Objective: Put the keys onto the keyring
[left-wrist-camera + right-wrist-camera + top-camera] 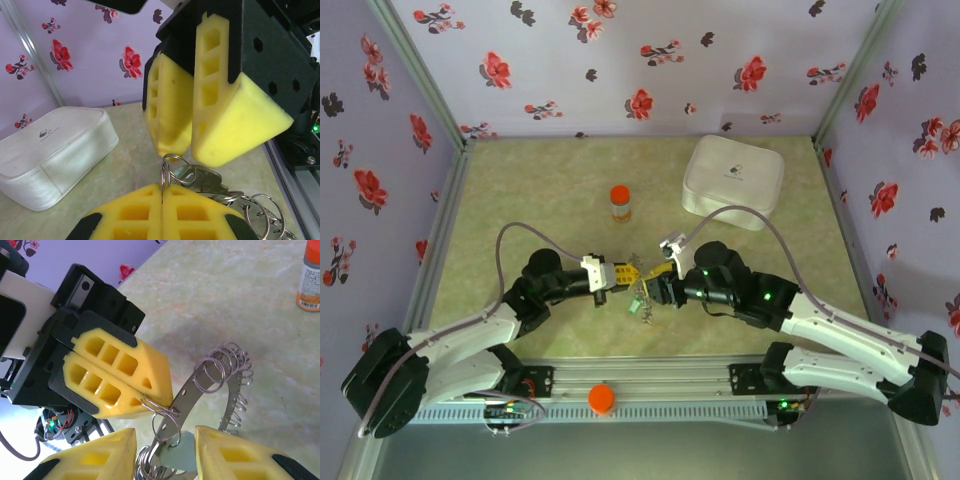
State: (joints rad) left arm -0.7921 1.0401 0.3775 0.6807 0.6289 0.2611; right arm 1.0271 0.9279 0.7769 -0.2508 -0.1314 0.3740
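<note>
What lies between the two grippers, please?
The keyring, with its wire loops and a pale teal key, spans that gap in the right wrist view; the left gripper pinches one loop.

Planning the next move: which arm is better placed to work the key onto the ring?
Probably right. The left gripper is shut on a split ring; the right gripper stands open around the teal key, free to close and guide it.

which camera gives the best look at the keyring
The right wrist view: the keyring curves up across the frame, its flat band and small loops sharp and close. In the left wrist view a few loops and keys sit near the bottom edge. From the top camera it is a tiny tangle at mid-table.
</note>
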